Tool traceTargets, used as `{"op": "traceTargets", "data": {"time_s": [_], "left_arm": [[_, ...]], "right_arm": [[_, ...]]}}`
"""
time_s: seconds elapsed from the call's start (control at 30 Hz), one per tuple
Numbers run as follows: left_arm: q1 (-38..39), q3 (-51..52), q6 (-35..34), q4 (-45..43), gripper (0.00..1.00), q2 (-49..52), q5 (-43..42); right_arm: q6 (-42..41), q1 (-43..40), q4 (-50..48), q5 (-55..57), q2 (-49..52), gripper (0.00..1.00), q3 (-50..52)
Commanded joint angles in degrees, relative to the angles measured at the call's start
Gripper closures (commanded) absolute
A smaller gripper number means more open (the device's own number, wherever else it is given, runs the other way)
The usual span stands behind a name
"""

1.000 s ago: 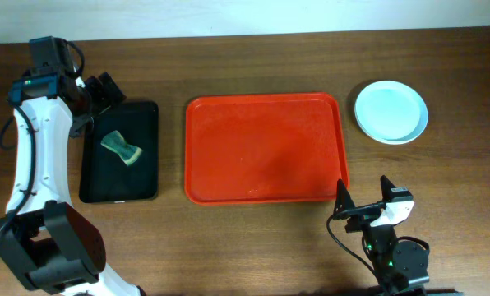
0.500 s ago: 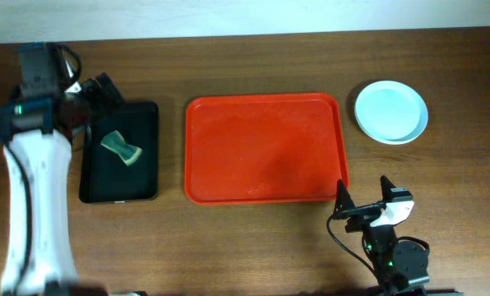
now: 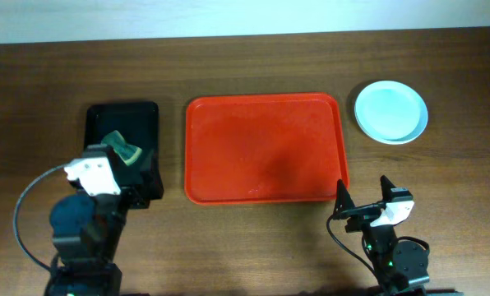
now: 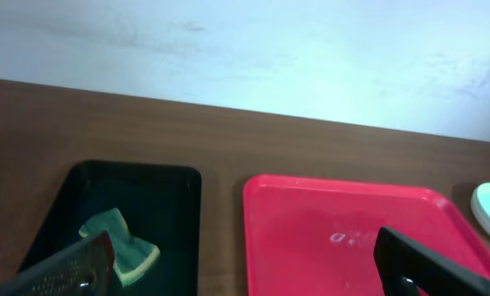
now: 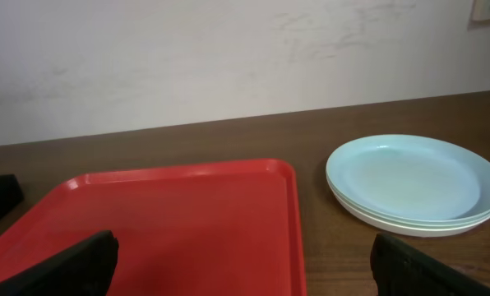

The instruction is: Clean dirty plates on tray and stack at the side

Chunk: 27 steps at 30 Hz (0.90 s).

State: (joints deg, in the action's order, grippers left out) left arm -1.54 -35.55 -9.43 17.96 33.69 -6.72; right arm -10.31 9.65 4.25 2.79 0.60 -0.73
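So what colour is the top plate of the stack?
Pale aqua; the top plate shows best in the right wrist view.

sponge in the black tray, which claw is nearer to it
Left. The left claw is close by the sponge, at the black tray's near edge; the right claw sits across the red tray.

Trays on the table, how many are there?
2. The red tray lies in the middle of the table; the smaller black tray sits to its left, holding a green sponge. No others appear hidden.
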Motion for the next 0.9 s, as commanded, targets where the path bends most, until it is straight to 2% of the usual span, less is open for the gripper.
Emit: {"op": "traceTargets", "data": {"time_s": [0.0,0.17,0.33,0.47,0.6,0.67,0.8,0.87], "left_arm": [[0.2,8.3,1.7,-5.5,0.01,-7.5,-0.9],[0.2,19.6,2.3,-9.3,0.01,-19.1,0.2],[-0.1,29.8,2.3,-21.0,0.01,-28.3,1.6],[-0.1,34.8,2.3,-26.6,0.01,-32.5,3.4],[-0.4,35.1,9.8,-25.9,0.01,-33.4,3.7],[-1.3,35.1,14.4,-22.5,0.01,-33.4,3.8],[-2.1,35.1,14.5,-13.3,0.01,-33.4,6.8],[-2.1,35.0,14.5,-13.1,0.01,-33.4,7.3]], "right_arm": [[0.4,0.5,0.2,0.5,-0.4,0.02,0.4],[0.4,0.5,0.2,0.5,-0.4,0.02,0.4],[0.4,0.5,0.2,0.5,-0.4,0.02,0.4],[0.4,0.5,0.2,0.5,-0.4,0.02,0.4],[0.4,0.5,0.2,0.5,-0.4,0.01,0.4],[0.4,0.5,0.2,0.5,-0.4,0.01,0.4],[0.4,0.5,0.2,0.5,-0.4,0.01,0.4],[0.4,0.5,0.2,0.5,-0.4,0.02,0.4]]}}
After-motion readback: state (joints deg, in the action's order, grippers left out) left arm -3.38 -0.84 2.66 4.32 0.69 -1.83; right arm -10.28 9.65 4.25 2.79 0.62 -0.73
